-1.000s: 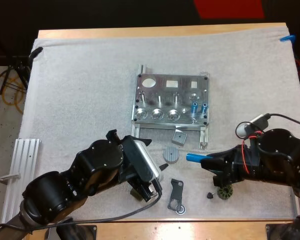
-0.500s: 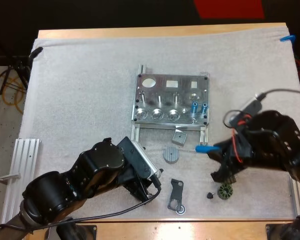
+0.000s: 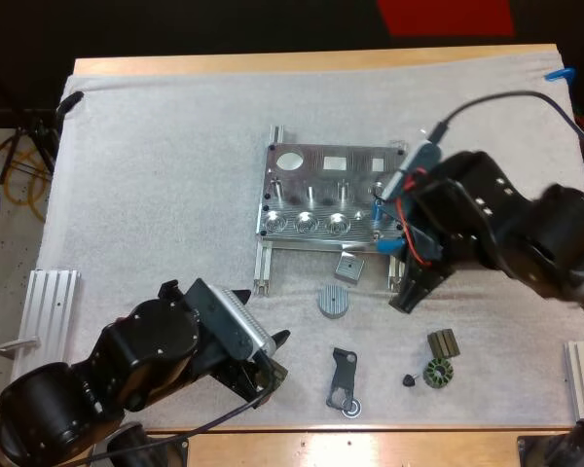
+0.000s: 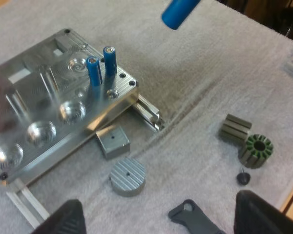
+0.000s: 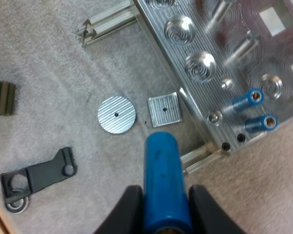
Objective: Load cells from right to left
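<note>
Risk: held blue cell (image 5: 164,180) is sitting at a slant to the metal fixture (image 3: 333,195); lowered so, it could be catching a bore's rim or knocking the two loaded cells (image 3: 387,208) standing at the fixture's right end. Cause: the next socket lying just beside them, and a grip near one end inviting slip
Right gripper (image 5: 164,212): fingers pressing the cell from both sides; arm is reaching over the fixture's near right corner, wrist pitching down toward the mat (image 3: 156,175)
Left gripper (image 4: 166,219): fingers standing apart, clear of everything; arm is held high at the mat's near edge, near the dark bracket (image 3: 343,381), facing the fixture
</note>
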